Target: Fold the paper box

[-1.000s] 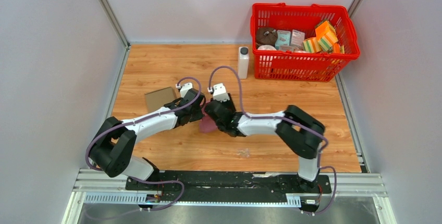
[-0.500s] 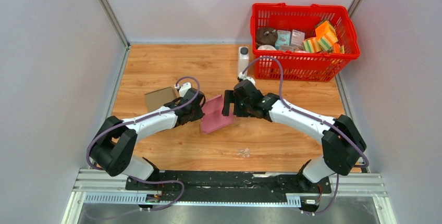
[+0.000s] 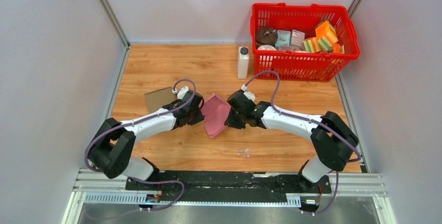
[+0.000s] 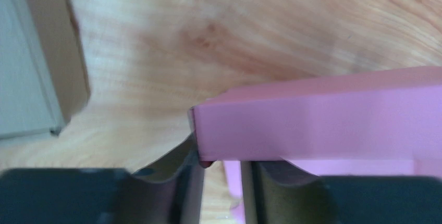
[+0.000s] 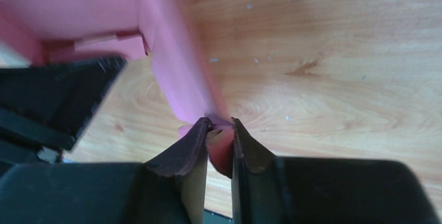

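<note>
We are working over a wooden bench point(image 3: 172, 67), with a red basket point(image 3: 292, 67) of packaged goods sitting at its far right corner, well apart from the job. At the middle of the bench, between the two arms, the pink paper box point(image 3: 215, 113) is standing partly formed and tilted. A flat brown cardboard piece point(image 3: 159, 98) is lying just beside the left arm's wrist, and a white bottle point(image 3: 243, 62) is standing next to the basket.

The right gripper point(image 3: 231, 117) is closing on the box's right wall, its fingers still coming together around pink card with a gap showing. The left gripper point(image 3: 196, 113) is meeting the box's left side. A pink flap is sitting in the slot between its fingers point(image 4: 172, 182) with bare wood showing beside it, so we cannot tell whether it is gripping or only straddling the card.

As we judge it, we are raising and squaring the side walls. To do this well, we are keeping the left gripper nearly still and working the right side, slowly, so the thin card is not buckling or tearing.

The walls and both grippers are hiding most of the inner tabs and slots, the right wrist view is showing the wall smeared, and we cannot make out which flaps are locked.
</note>
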Motion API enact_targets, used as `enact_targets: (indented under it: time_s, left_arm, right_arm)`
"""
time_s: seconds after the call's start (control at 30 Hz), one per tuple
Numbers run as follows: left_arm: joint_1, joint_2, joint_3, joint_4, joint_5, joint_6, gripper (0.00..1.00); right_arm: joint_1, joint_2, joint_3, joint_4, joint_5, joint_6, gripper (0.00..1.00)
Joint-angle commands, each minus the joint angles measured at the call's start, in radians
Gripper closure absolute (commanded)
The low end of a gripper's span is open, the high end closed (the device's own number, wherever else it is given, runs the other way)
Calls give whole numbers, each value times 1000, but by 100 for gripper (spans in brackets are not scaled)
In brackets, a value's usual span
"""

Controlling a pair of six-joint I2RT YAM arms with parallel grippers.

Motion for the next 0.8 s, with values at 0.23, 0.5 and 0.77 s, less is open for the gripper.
enact_targets:
  time_s: [0.23, 0.5, 0.77]
  left_arm:
    - [-6, -478, -215, 62, 218, 161, 37]
    - [-3, -836, -209, -66, 213, 310, 34]
    - [17, -760, -177, -83, 165, 234, 32]
  right_arm:
    - [-23, 85, 374, -335, 168, -489, 100]
    - [-58, 199, 764, -751, 136, -1006, 100]
    - [-4, 308, 885, -989, 225, -1245, 100]
